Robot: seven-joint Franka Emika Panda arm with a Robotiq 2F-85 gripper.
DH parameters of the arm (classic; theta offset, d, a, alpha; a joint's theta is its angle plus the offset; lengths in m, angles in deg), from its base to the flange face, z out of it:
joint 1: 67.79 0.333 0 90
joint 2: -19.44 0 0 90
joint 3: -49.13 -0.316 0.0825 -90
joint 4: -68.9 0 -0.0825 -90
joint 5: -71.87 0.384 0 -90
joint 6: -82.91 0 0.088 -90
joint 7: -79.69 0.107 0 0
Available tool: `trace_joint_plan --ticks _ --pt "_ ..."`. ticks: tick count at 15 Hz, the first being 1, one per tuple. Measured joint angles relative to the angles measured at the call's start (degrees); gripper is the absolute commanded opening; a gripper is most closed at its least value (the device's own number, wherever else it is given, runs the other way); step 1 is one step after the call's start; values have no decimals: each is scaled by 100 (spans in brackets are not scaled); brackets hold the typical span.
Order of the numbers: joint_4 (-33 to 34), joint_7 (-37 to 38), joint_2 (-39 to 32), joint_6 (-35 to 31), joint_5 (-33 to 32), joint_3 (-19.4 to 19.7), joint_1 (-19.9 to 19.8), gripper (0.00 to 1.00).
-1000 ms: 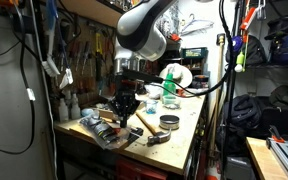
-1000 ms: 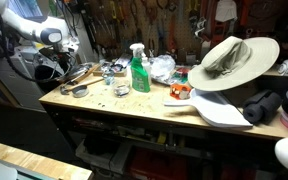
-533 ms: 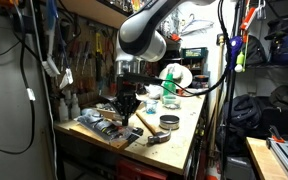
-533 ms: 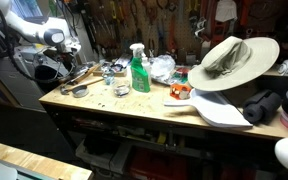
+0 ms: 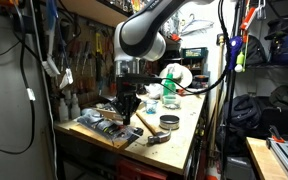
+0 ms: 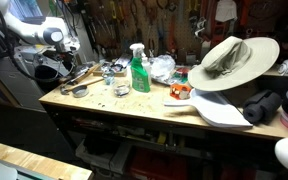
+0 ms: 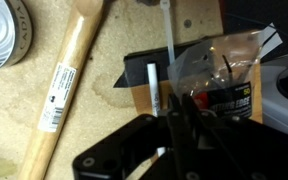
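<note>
My gripper comes in from the bottom of the wrist view, its two black fingers slightly apart. It hovers low over a clear plastic blister pack on a black card, with a white marker just to the left of the fingertips. A thin pale strip runs straight up from the fingertips; I cannot tell if it is gripped. A wooden hammer handle lies to the left. The gripper also shows in both exterior views, at the end of the workbench.
The wooden workbench carries a green spray bottle, a cloth hat, a white dustpan, a metal tin and small tools. A hammer lies by the gripper. Tools hang on the back wall.
The plastic pack has shifted and now lies flatter, while the gripper stays over the same spot on the bench.
</note>
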Motion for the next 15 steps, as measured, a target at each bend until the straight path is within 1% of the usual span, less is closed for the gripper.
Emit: trace_joint_plan --ticks 4,7,8,12,15 --pt "-69 -1 210 1 -8 -13 20 71" --pt "-257 -16 575 71 -8 -54 44 95" --pt "-346 -31 726 148 -7 -77 50 99" --pt "-830 -176 1455 688 -47 -174 60 100" --pt "-1430 -325 2215 907 -359 -197 49 100"
